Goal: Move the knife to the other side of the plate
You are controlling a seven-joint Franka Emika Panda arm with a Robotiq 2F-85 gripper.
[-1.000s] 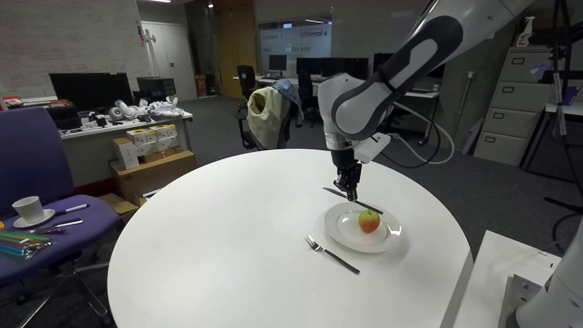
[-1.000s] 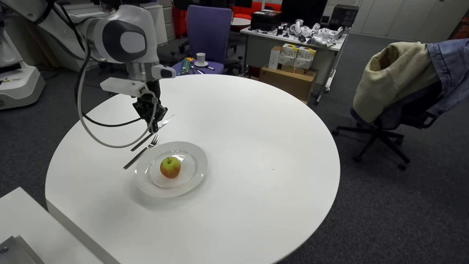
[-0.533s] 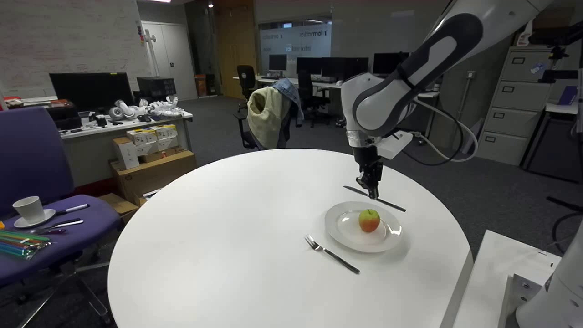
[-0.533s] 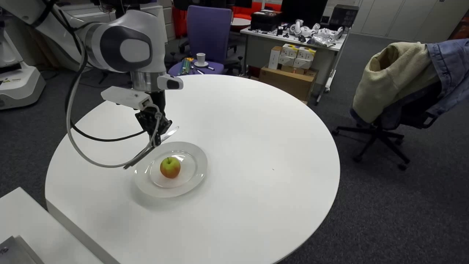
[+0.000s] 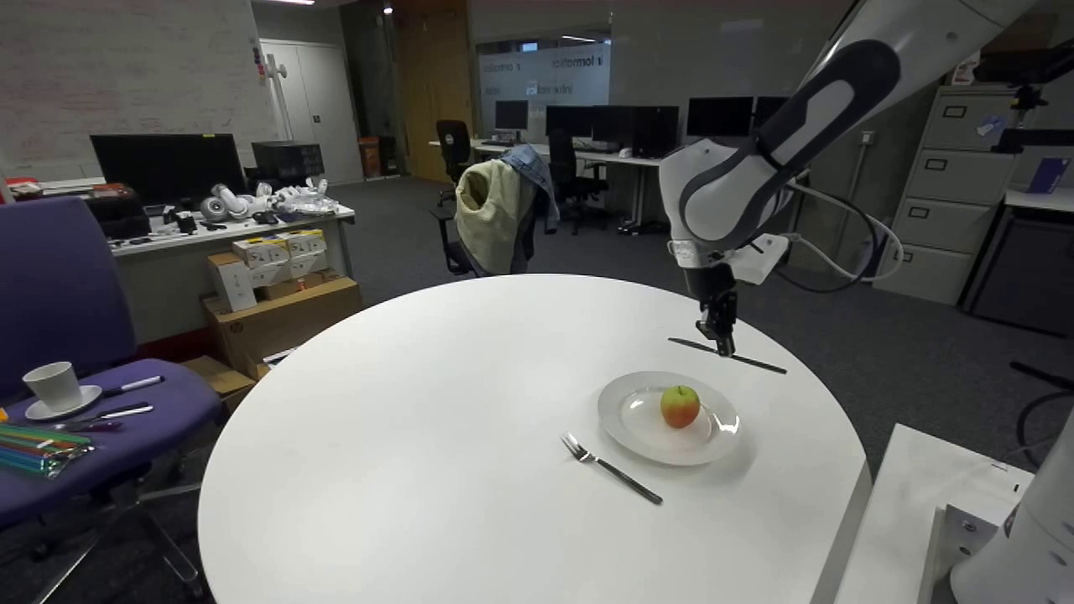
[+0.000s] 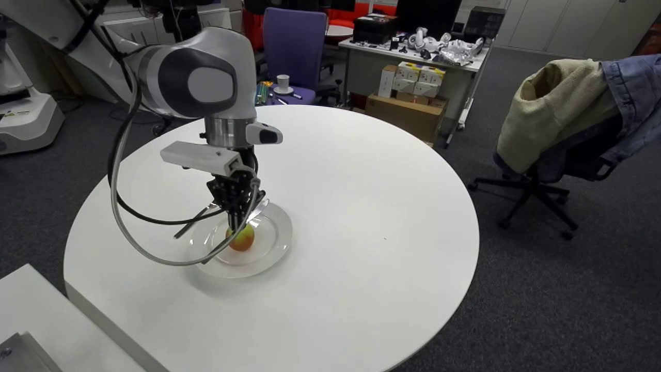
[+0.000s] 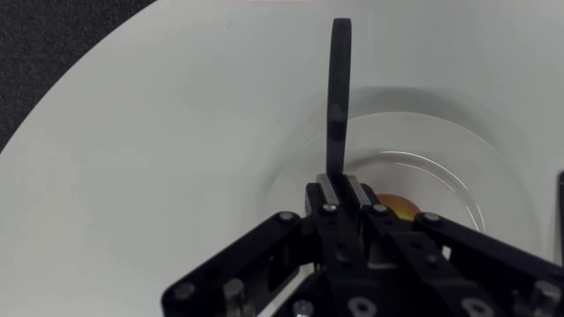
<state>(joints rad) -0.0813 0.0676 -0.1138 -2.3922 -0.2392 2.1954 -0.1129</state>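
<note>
Holding the table knife [image 7: 339, 88] aloft above the dinner plate [image 5: 642, 425], gripped about midway along. Pinching it in the hand [image 7: 338, 181], with fingertips [image 7: 358, 190] parted by little more than the knife itself. Pointing down toward six o'clock in both exterior views. Reaching in with the arm [image 5: 755, 176] from two o'clock in an exterior view, and from ten o'clock in an exterior view with the silvery blade [image 6: 260, 207] aimed at half past one. In the wrist view, extending the dark handle [image 7: 341, 48] toward twelve o'clock across the plate's rim, with the blade hidden behind the hand.

Showing the red-and-green apple [image 5: 680, 407] whole on the plate in an exterior view; partly masked by the fingertips and a grey cable [image 6: 178, 264] in an exterior view; only in part, near four o'clock from the fingertips, in the wrist view. Near the plate, displaying the fork [image 5: 625, 478] on the desk [image 5: 394, 436], fully in sight at half past seven in an exterior view; partly covered at ten o'clock, with the fork handle [image 6: 184, 228] plainest, in an exterior view.
</note>
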